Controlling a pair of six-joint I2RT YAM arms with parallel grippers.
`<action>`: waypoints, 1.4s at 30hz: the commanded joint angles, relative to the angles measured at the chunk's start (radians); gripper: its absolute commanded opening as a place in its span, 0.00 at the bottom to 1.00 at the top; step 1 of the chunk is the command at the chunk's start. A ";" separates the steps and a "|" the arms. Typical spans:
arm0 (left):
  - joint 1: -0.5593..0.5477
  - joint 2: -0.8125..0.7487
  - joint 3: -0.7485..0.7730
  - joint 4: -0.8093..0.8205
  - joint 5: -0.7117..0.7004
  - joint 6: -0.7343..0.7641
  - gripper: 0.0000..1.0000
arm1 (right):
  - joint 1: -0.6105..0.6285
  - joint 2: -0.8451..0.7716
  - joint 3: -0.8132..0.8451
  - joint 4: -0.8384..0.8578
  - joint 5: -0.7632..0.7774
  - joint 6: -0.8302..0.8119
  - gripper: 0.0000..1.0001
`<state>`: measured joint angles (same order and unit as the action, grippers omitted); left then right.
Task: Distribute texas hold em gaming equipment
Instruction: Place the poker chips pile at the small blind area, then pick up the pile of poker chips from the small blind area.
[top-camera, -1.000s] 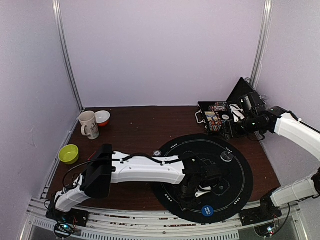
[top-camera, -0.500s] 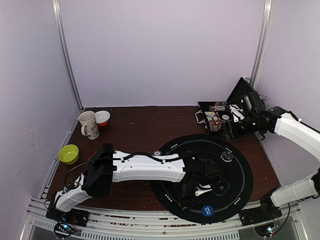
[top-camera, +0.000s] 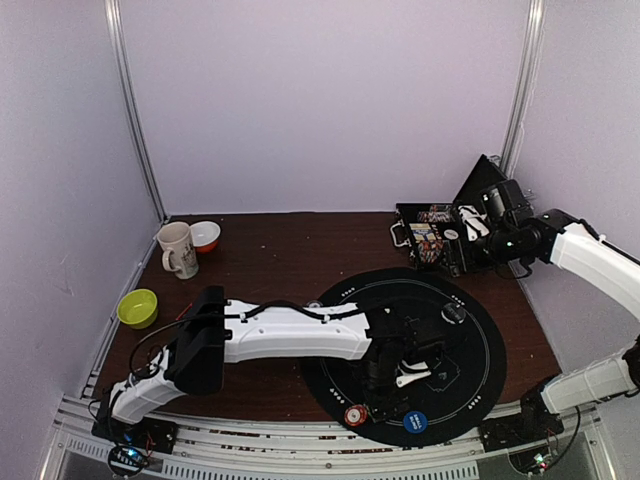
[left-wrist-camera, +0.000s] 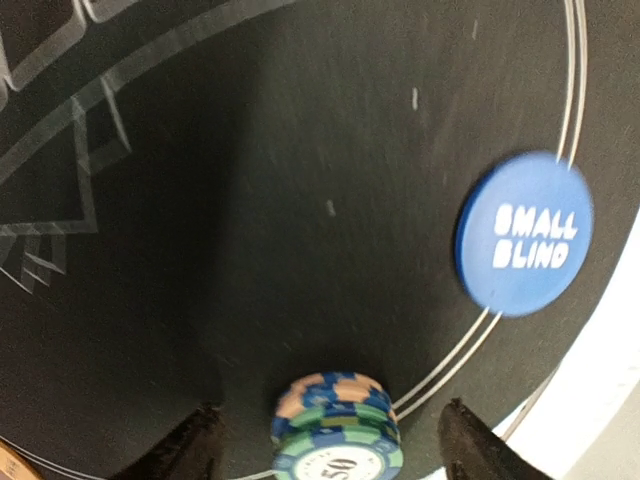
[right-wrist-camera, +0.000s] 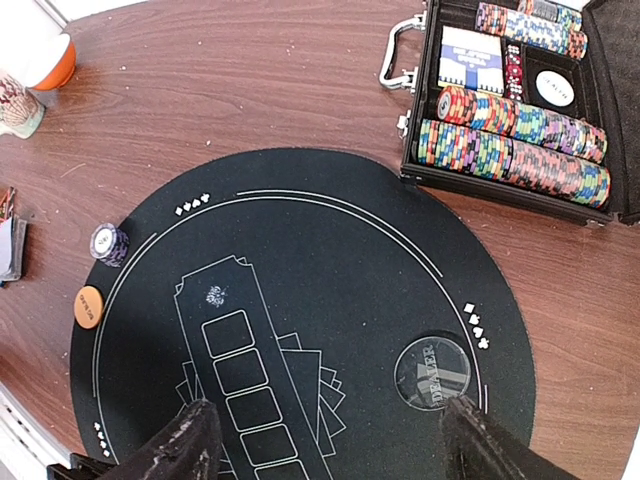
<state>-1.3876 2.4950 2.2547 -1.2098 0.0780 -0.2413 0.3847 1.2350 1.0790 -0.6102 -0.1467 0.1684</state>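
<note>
Left tool (left-wrist-camera: 333, 452) spread wide, straddling the striped chip stack (left-wrist-camera: 337, 418) with a gap on each side, no contact. Stack sits on the black mat (left-wrist-camera: 250, 200) at its ringed edge, blue small-blind disc (left-wrist-camera: 524, 233) nearby. Right tool (right-wrist-camera: 335, 440) wide and empty above the mat.

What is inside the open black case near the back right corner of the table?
Rows of striped poker chips, a blue-and-white box and a white round disc fill the case. Whatever lies beneath the chips is covered.
</note>
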 joint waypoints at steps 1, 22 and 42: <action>0.016 -0.057 0.042 0.080 -0.022 0.036 0.79 | 0.000 0.001 0.045 -0.036 -0.013 0.008 0.78; 0.238 -1.047 -1.020 0.485 -0.026 -0.232 0.85 | 0.433 -0.069 -0.049 -0.107 0.039 0.431 0.64; 0.142 -0.918 -1.369 1.064 0.055 -0.247 0.40 | 1.127 0.124 -0.362 0.457 0.278 1.033 0.37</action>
<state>-1.2186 1.5177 0.8669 -0.2630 0.1333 -0.4770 1.5032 1.3582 0.7746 -0.2577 0.0692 1.1069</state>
